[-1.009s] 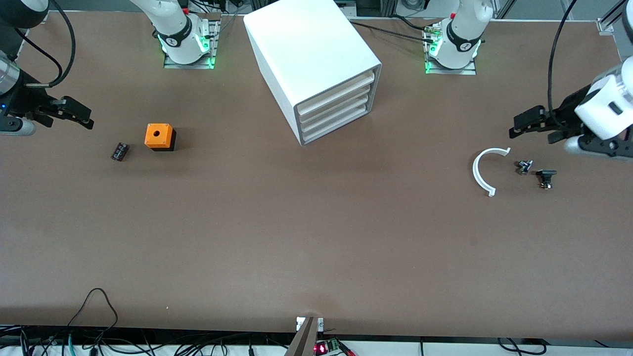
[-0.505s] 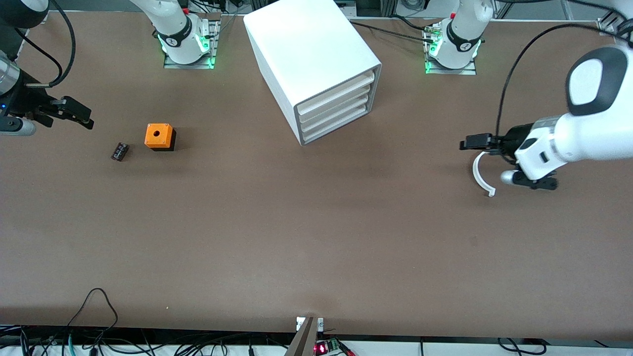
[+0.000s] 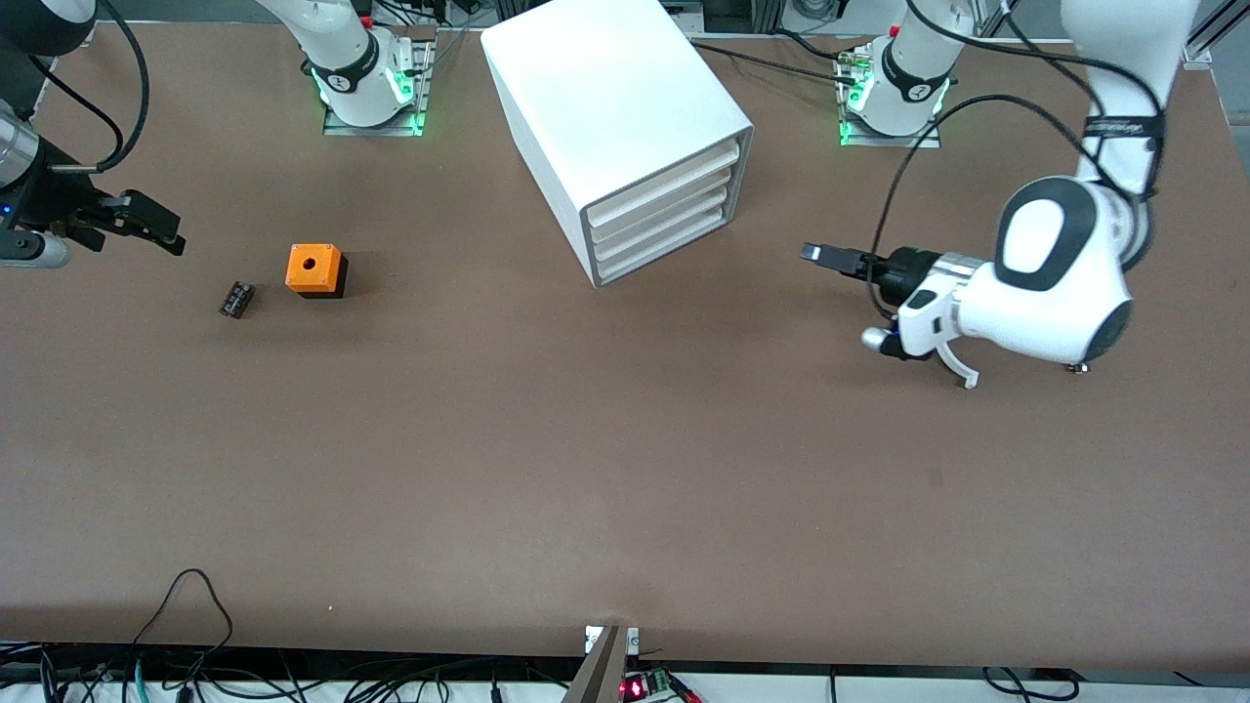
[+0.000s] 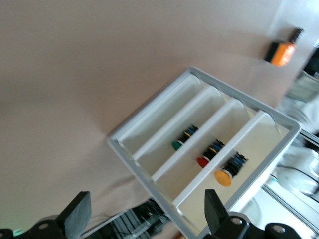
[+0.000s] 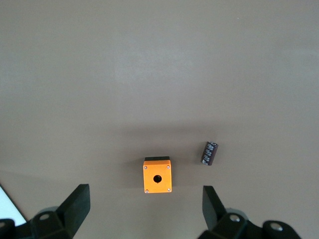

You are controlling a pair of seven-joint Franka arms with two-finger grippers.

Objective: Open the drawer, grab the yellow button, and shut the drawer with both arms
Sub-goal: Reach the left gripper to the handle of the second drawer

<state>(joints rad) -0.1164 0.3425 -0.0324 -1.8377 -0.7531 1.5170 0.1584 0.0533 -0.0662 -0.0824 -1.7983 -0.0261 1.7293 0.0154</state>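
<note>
One button (image 4: 223,177), orange cap on a black-and-blue body, lies inside the top drawer (image 3: 662,179) of the cabinet (image 3: 615,98); the drawer is shut. I judge the button light, hard and apt to roll, so I would hold it across the body, below the cap. The drawer looks like a light plastic tray, best pulled by its front lip.

My left gripper (image 3: 813,252) is empty, fingers apart, over the table (image 3: 625,469) in front of the cabinet. My right gripper (image 3: 156,227) is empty, fingers apart, waiting well apart from the cabinet at the right arm's end. One orange cube (image 3: 314,269) and one small black part (image 3: 235,299) lie between it and the cabinet.

The table is brown and flat, with bare room in front of the cabinet.
</note>
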